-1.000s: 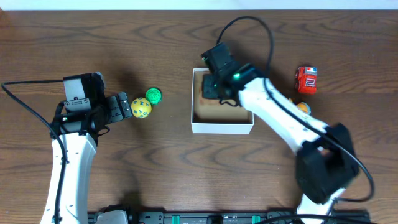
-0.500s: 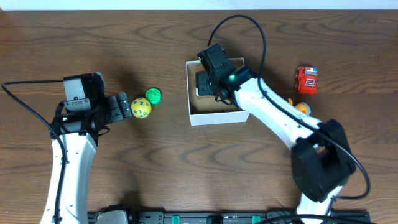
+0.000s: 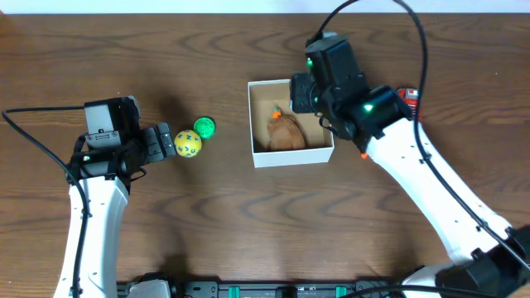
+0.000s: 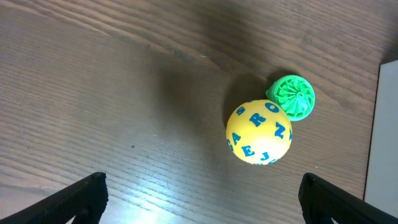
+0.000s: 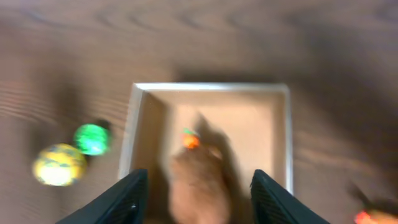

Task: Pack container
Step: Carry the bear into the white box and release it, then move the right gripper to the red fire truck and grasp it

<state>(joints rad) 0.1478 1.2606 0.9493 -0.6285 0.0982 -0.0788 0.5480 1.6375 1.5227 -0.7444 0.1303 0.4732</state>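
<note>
The container [image 3: 257, 116] is a small white box with a tan inside, at the table's middle; it also shows in the right wrist view [image 5: 134, 124]. A brown furry toy with an orange tip [image 3: 286, 131] lies inside it, blurred in the right wrist view [image 5: 199, 180]. My right gripper [image 5: 199, 199] is open and empty, above the box's right part. A yellow ball with blue letters [image 3: 187, 144] and a green ridged ball [image 3: 204, 127] lie left of the box. My left gripper [image 4: 199, 202] is open, just left of the yellow ball [image 4: 259, 132], next to the green ball [image 4: 293, 97].
A red toy car [image 3: 409, 98] is partly hidden behind my right arm, right of the box. The box's white wall [image 4: 380, 137] shows at the right edge of the left wrist view. Black cables arc over the table's back right.
My right gripper has let go of the brown toy in the box and risen up and to the right. The box slid slightly left and back. The left arm has not moved.
</note>
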